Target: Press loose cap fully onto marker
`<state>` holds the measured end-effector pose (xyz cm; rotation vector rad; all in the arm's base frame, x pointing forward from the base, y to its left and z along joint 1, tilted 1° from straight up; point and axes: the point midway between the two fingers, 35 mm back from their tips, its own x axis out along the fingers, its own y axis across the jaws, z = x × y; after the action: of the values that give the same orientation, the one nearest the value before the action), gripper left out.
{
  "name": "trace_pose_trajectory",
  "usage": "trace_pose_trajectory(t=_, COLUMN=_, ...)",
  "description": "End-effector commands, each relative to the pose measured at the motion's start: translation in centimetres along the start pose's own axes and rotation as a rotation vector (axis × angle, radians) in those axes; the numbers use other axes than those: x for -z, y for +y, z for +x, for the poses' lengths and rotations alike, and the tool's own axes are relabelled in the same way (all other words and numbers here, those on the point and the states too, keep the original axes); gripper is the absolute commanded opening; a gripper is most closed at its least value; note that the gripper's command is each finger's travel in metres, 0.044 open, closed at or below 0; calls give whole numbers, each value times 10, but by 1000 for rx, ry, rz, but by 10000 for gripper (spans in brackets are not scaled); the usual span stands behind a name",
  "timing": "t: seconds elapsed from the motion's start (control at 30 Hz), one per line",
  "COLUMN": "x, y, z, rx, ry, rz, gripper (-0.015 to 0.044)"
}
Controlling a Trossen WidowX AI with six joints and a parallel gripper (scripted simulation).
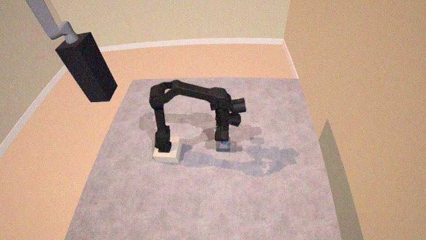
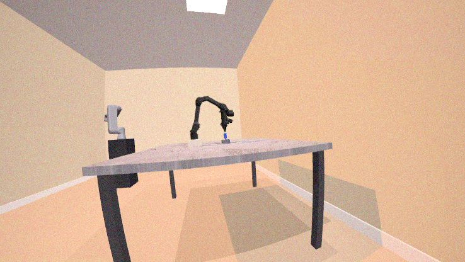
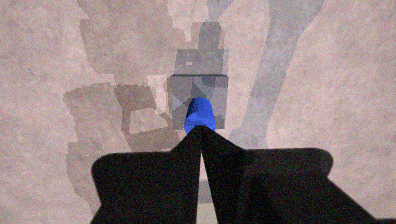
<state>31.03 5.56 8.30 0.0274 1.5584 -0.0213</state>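
The dark grey holder block (image 1: 227, 146) (image 2: 225, 141) (image 3: 220, 102) stands on the table. A blue upright piece (image 1: 223, 142) (image 2: 225, 135) (image 3: 200, 111), which looks like the cap over the marker, rises from the block. No separate cap shows on the table. How far down the cap sits, and whether it is fully on, cannot be told. My gripper (image 1: 222, 139) (image 2: 224, 130) (image 3: 200, 130) points down, shut and empty, its fingertips meeting just above the blue piece's top. In the exterior view a thin gap shows between them. In the wrist view the tips overlap the blue top's near edge.
The arm's pale base block (image 1: 167, 156) (image 2: 195, 142) is left of the holder on the table (image 1: 208, 202) (image 2: 208, 159). A black pedestal (image 1: 86, 68) (image 2: 121, 148) with a grey arm (image 1: 44, 19) (image 2: 112, 118) stands beyond the table's left edge.
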Motion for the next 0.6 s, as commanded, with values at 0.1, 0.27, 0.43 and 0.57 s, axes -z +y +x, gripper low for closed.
trace_pose_trajectory(t=0.1, x=2, y=-1, z=13, rx=4, ry=11, rz=-4, gripper=0)
trace_pose_trajectory(t=0.27, x=3, y=-1, z=20, rx=4, ry=11, rz=-4, gripper=0)
trace_pose_trajectory(t=0.43, x=2, y=-1, z=23, rx=4, ry=11, rz=-4, gripper=0)
trace_pose_trajectory(t=0.57, x=-1, y=0, z=16, rx=0, ry=-8, rz=-1, gripper=0)
